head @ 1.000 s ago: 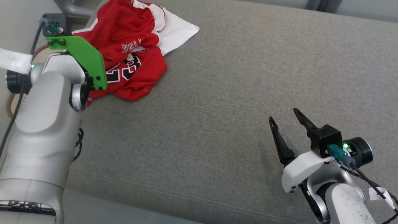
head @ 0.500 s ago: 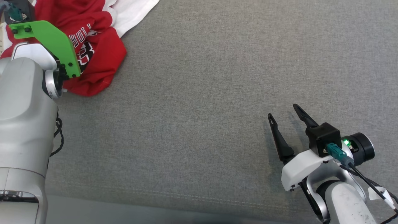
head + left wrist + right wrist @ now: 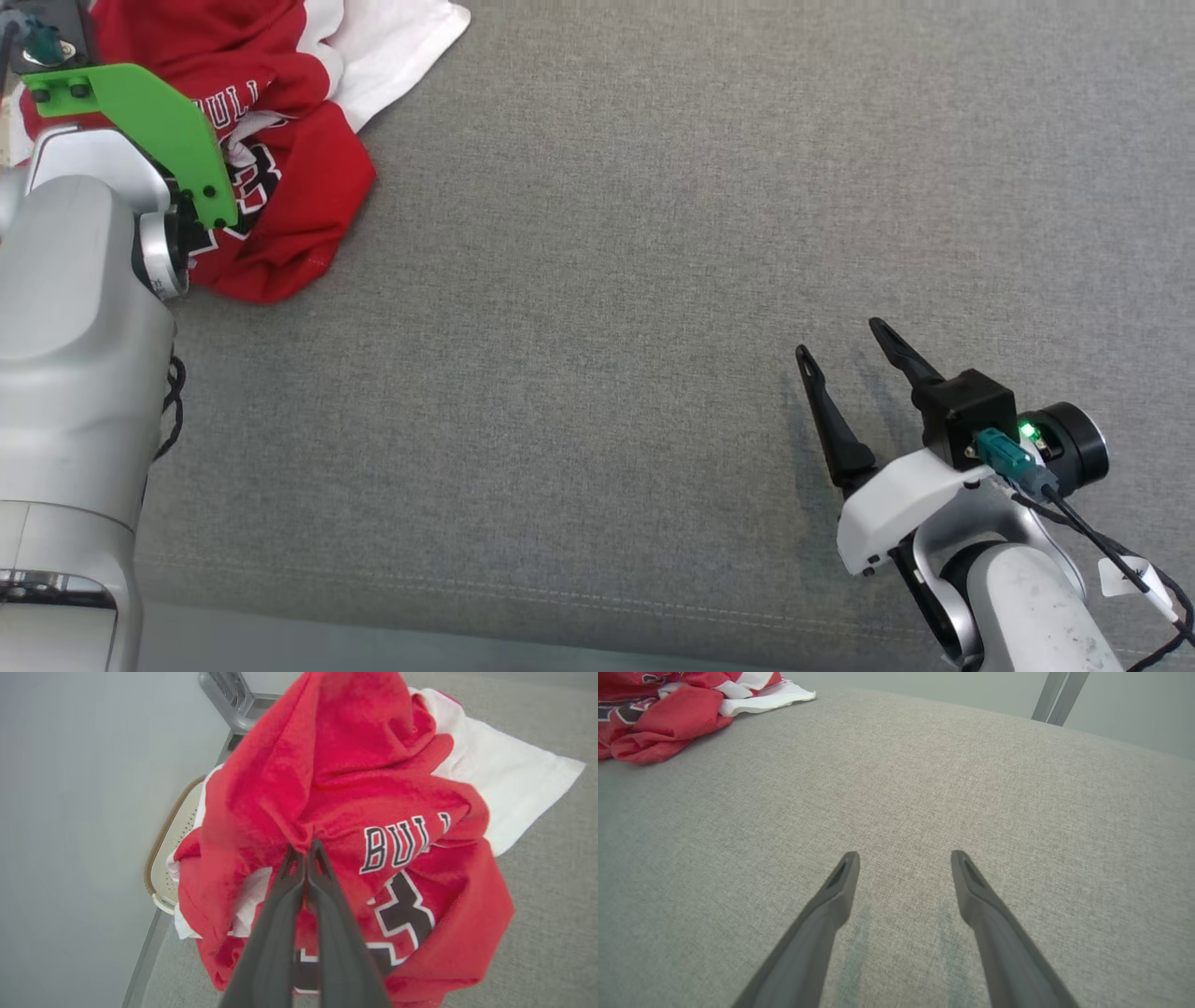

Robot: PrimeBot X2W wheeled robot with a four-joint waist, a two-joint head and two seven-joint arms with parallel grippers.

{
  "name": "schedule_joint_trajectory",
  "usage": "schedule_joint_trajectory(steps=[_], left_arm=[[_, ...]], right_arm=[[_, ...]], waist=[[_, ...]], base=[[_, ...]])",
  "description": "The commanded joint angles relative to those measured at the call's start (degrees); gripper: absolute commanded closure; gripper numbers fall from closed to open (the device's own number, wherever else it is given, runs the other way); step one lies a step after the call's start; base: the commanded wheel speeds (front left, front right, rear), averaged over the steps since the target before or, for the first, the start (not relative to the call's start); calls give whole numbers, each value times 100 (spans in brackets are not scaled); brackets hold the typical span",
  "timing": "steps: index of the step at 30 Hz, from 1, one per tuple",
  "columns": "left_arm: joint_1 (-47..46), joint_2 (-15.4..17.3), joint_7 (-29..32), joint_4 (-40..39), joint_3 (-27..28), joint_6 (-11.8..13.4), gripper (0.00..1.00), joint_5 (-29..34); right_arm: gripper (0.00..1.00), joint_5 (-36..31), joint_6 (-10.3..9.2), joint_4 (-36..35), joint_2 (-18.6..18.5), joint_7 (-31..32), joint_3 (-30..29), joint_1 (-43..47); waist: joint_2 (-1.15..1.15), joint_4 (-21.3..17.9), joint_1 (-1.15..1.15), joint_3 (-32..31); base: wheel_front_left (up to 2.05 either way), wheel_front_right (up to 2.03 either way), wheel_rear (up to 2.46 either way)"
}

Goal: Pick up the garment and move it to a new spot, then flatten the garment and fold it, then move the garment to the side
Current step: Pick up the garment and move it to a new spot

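The left gripper, open a second ago, is now pinched shut on a raised fold of the crumpled red-and-white jersey garment. Judgement: the grasp is made, so the lift and transfer to a new spot can follow.

The garment lies in the upper left of the head view, on the grey woven fabric surface. The right gripper sits at lower right, jaws wide and holding nothing.

The black lettering with white outline reads "BUL"; its remainder is folded under. The numeral below it is unreadable.
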Motion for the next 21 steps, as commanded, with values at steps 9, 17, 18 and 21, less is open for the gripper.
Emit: schedule_joint_trajectory(steps=[9, 17, 18, 21], left_arm=[[-404, -138, -798, -527, -289, -88, 100, 306], [-545, -722, -1250, -936, -658, -504, 100, 308], [-556, -782, -1277, -973, -694, -550, 100, 287], [-544, -988, -1394, -1140, -707, -668, 100, 114]], right_arm=[[0, 375, -2, 389, -17, -245, -86, 140], [0, 545, -2, 642, -17, -398, -291, 351], [0, 556, -2, 662, -15, -408, -291, 368], [0, 604, -2, 713, -14, -432, -298, 428]], waist=[[0, -203, 0, -871], [0, -730, 0, -1426], [0, -804, 0, -1470], [0, -1034, 0, -1577]], base=[[0, 0, 0], [0, 0, 0], [0, 0, 0], [0, 0, 0]])
